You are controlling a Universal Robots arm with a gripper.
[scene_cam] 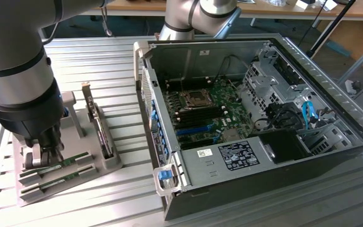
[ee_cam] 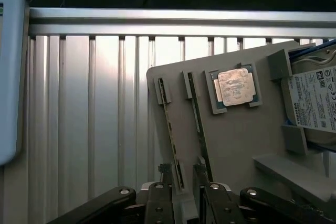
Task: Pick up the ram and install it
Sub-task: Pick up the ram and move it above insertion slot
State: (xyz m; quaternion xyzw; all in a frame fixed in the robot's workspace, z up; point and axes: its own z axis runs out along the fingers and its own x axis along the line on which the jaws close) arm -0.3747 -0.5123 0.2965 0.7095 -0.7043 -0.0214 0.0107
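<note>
Two rams stand on edge in slots of a grey holder (scene_cam: 106, 163) at the exterior view's left: one ram (scene_cam: 64, 165) and a second ram (scene_cam: 64, 178) beside it. My gripper (scene_cam: 45, 158) hovers above the end of the first one. In the wrist view the ram (ee_cam: 170, 129) runs between my fingertips (ee_cam: 165, 170), which stand apart on either side of it without pressing it. The other ram (ee_cam: 198, 119) lies just beside the far finger. My gripper (ee_cam: 182, 172) is open.
An upright expansion card (scene_cam: 99, 127) stands in the same holder. A silver processor chip (ee_cam: 236, 87) and a hard drive (ee_cam: 315, 103) also sit on it. The open computer case (scene_cam: 332, 94) with its motherboard (scene_cam: 200, 113) lies at the exterior view's right.
</note>
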